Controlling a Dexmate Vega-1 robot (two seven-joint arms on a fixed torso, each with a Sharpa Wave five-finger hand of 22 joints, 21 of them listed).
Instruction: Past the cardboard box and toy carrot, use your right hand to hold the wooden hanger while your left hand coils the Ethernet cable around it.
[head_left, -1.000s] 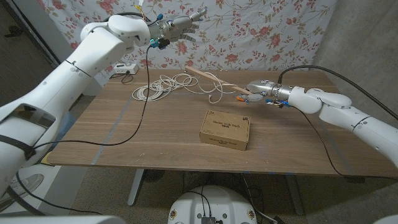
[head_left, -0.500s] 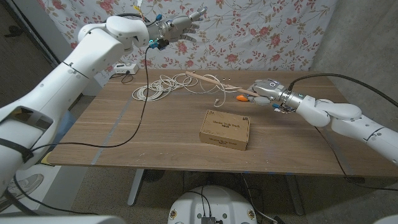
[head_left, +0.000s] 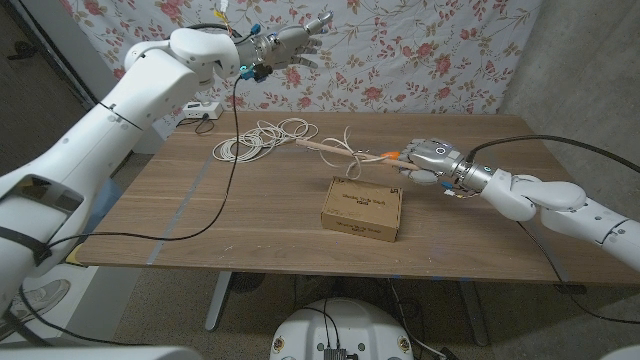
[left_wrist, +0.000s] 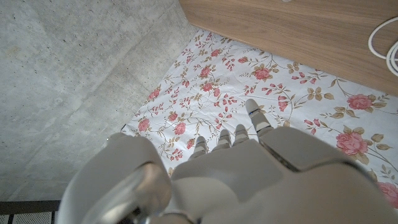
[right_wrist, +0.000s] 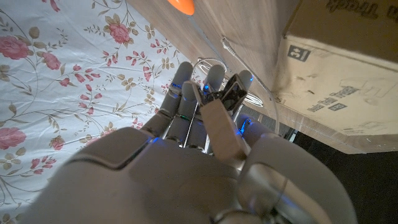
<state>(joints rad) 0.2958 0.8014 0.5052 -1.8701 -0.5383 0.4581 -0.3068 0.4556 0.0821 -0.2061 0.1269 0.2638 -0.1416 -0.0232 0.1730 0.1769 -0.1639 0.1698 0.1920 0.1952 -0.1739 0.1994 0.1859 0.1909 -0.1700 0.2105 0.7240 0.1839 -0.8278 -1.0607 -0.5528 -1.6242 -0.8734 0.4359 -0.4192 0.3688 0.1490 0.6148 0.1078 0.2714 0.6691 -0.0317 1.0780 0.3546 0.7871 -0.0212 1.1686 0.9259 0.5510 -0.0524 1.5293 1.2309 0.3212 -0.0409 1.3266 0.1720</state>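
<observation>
Right hand (head_left: 430, 158): gripping the light wooden hanger (head_left: 335, 152) beyond the brown cardboard box (head_left: 362, 208), hiding its near end.
Orange toy carrot (head_left: 392, 154): barely peeking out.
Left hand (head_left: 292, 42): hovering empty, fingers spread.
White coiled Ethernet cable (head_left: 262, 136): lying on the table.

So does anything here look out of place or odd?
Yes: the left hand is raised high against the floral backdrop with fingers spread, holding nothing, well away from the Ethernet cable it should coil. The cable lies in a loose tangle on the table. The right hand sits by the wooden hanger.
</observation>
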